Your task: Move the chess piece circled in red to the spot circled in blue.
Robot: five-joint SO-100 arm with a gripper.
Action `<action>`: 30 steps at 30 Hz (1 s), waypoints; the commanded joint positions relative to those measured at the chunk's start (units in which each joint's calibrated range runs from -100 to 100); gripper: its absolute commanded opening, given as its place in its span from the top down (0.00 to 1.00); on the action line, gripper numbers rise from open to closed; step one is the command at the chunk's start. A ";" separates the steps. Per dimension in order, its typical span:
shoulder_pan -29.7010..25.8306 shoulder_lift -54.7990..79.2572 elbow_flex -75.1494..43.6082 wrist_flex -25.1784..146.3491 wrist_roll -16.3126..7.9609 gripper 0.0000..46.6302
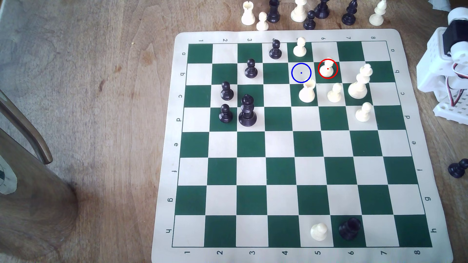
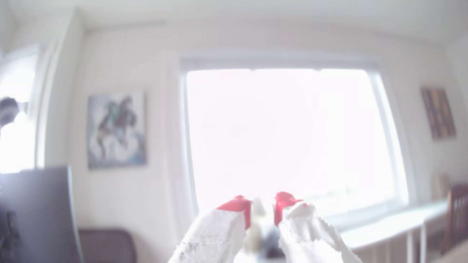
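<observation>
A: Wooden worktop (image 1: 101, 75), chess mat: the cream pawn (image 1: 327, 68) stands on its red-ringed green square, beside the blue-ringed cream square (image 1: 301, 72).

B: And the tool (image 2: 263, 207)?

A: Raised toward a window, red tips slightly parted, holding nothing. Best descend straight, avoiding the cup-topped piece (image 1: 307, 92).

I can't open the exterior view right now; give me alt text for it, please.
A green and cream chessboard lies on a wooden table, with a cream pawn ringed in red on a dark square and the cream square beside it, on the exterior view's left, ringed in blue. The white arm sits folded past the board's right edge.
</observation>
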 commanded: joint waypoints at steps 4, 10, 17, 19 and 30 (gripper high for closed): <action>3.61 0.31 -2.53 18.23 -0.39 1.00; 5.25 0.22 1.28 28.63 1.71 1.00; 5.10 11.68 2.00 40.26 3.42 0.90; 4.78 16.10 0.74 41.65 3.27 0.88; 5.17 47.76 -8.78 41.98 -0.63 0.78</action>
